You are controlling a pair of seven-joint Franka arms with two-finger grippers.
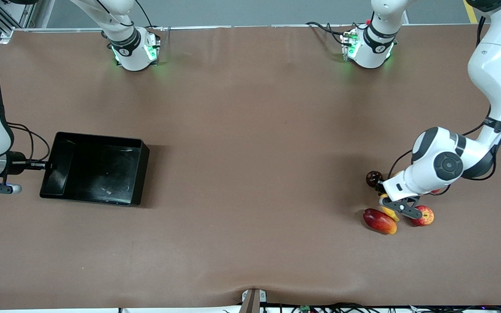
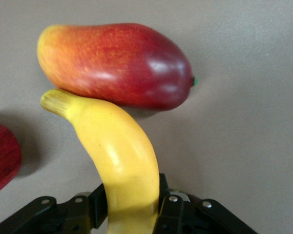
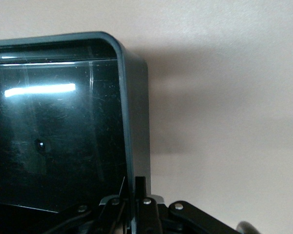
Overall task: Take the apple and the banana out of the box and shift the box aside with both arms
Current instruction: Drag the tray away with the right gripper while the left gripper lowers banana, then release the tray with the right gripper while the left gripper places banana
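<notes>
The yellow banana (image 2: pixel 118 156) lies against a red-and-yellow mango (image 2: pixel 117 66), its tip touching it. My left gripper (image 2: pixel 132 207) is shut on the banana's other end, low over the table at the left arm's end (image 1: pixel 395 208). The banana (image 1: pixel 388 212) is mostly hidden under the gripper in the front view. The red apple (image 1: pixel 424 216) sits beside it and shows at the edge of the left wrist view (image 2: pixel 2 156). The black box (image 1: pixel 96 168) rests at the right arm's end. My right gripper (image 1: pixel 44 165) is shut on the box's end wall (image 3: pixel 136 146).
The mango (image 1: pixel 379 221) lies just nearer the front camera than the banana. A small dark round fruit (image 1: pixel 373 178) sits farther from the camera, beside the left wrist. The brown table (image 1: pixel 250 174) stretches between the box and the fruits.
</notes>
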